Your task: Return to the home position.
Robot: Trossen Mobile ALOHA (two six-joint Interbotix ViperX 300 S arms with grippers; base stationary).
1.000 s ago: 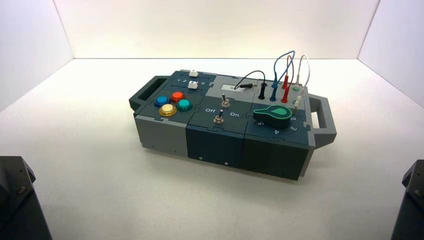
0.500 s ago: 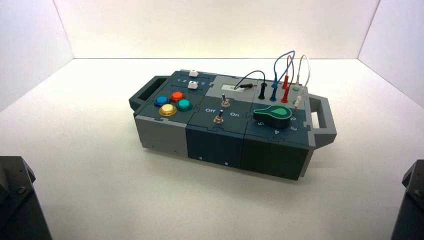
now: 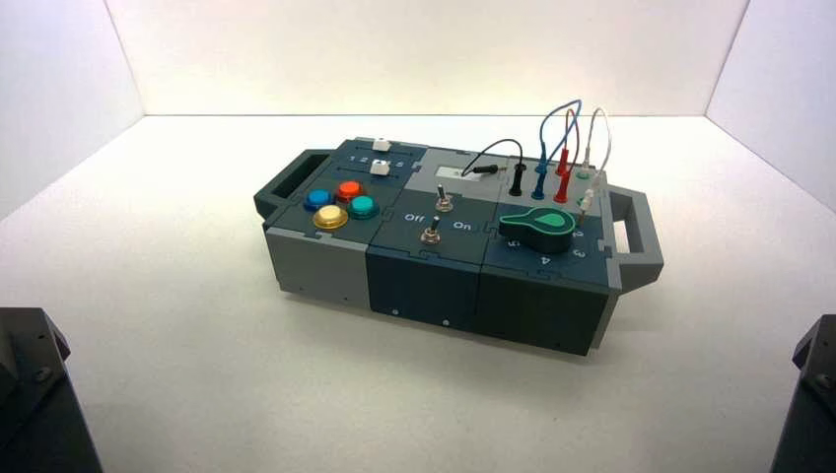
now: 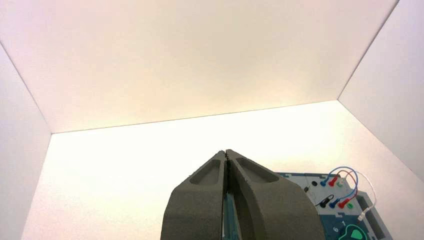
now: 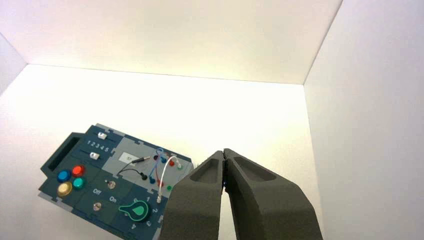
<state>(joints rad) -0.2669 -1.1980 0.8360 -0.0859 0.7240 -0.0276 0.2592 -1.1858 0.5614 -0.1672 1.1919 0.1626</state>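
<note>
The box (image 3: 325,266) stands in the middle of the white table, turned a little. It bears coloured buttons (image 3: 340,204), two white sliders (image 3: 380,168), two toggle switches (image 3: 432,235), a green knob (image 3: 537,229) and plugged wires (image 3: 552,148). Both arms are parked at the near corners, far from the box: the left arm's base (image 3: 30,394) and the right arm's base (image 3: 808,394). My left gripper (image 4: 226,152) is shut and empty, raised above the table. My right gripper (image 5: 223,151) is shut and empty, with the box (image 5: 60,155) well beyond it.
White walls enclose the table on three sides. The box has a carry handle at each end, the left one (image 3: 286,182) and the right one (image 3: 636,236).
</note>
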